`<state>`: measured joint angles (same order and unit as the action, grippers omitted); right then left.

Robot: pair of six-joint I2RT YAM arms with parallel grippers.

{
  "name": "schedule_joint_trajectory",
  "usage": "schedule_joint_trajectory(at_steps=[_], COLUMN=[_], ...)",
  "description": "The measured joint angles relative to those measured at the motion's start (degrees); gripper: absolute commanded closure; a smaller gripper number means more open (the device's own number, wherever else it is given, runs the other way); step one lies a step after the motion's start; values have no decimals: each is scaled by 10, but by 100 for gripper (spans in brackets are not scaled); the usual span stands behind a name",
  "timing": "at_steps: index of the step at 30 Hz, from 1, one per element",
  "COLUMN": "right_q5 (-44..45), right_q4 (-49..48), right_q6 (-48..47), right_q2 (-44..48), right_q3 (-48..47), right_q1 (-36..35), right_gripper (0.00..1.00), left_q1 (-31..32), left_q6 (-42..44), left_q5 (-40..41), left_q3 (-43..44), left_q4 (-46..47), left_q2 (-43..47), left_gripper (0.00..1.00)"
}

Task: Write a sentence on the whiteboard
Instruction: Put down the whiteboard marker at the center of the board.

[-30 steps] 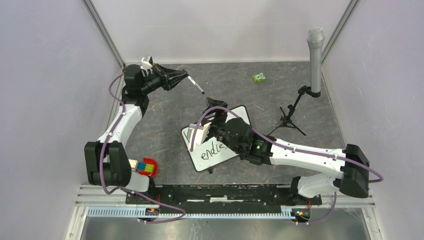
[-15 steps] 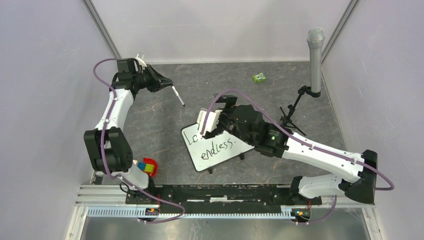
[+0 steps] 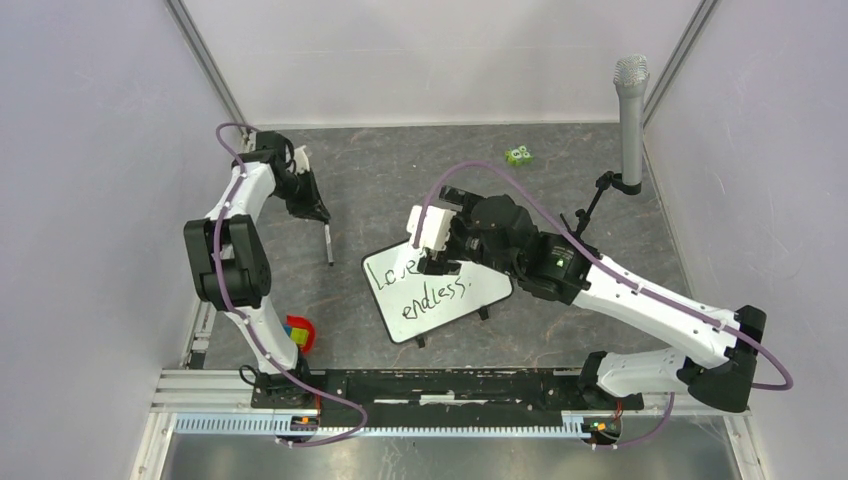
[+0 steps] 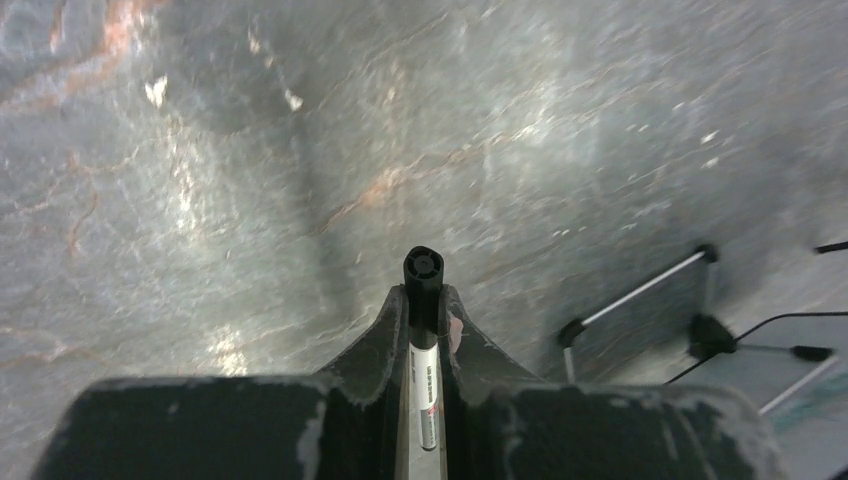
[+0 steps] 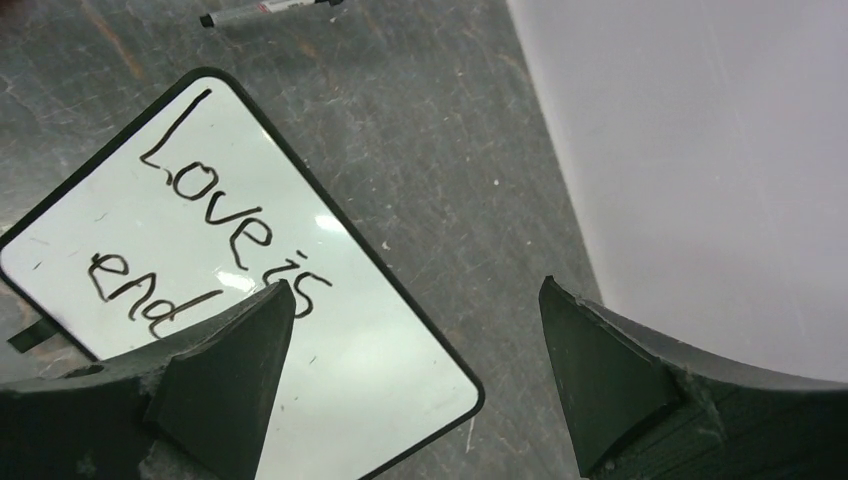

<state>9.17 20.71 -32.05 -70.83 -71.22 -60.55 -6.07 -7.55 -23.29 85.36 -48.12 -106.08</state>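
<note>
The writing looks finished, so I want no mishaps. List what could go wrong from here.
1. The right jaws stand open over the whiteboard, above the sentence; a sideways sweep could smear it or shove the whiteboard.
2. The left jaws grip the marker pointing down near the table; going lower might jam its end.
3. The right forearm passes close to the microphone stand and could knock it.

The only writing that can be read is the black handwritten sentence [image 3: 432,298] on the white rectangular whiteboard [image 3: 485,292] with a thin black frame. From above, the upper line shows "Love", with the rest of that line hidden, and the lower line reads "endless." The right wrist view shows "Love is" [image 5: 235,215] above "end", the remaining letters covered. The white marker pen [image 4: 424,390] with a black end carries small print along its barrel, too small to read.
</note>
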Motion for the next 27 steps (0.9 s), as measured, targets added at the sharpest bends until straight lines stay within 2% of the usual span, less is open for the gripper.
schedule_joint_trajectory(at_steps=[7,15,17,22,27], right_q5=[-70,-158,-171,-183,-194], right_q4=[71,129,141,155,158], right_q6=[40,48,48,48,47], right_q2=[-5,-9,-9,2,41], right_q3=[-10,19,38,73,103], right_q1=[52,97,98,104,115], right_gripper=[2,2,2,2,2], left_q1=[25,62,69,87,95], left_q6=[57,69,69,70,70], left_q5=[71,120,129,151,156], left_q3=[-38,-87,-93,-98,-99], left_q4=[-29,-22,-19,-8,-6], left_q2=[-8,-40,-46,-48,-48], left_gripper=[98,96,90,65,49])
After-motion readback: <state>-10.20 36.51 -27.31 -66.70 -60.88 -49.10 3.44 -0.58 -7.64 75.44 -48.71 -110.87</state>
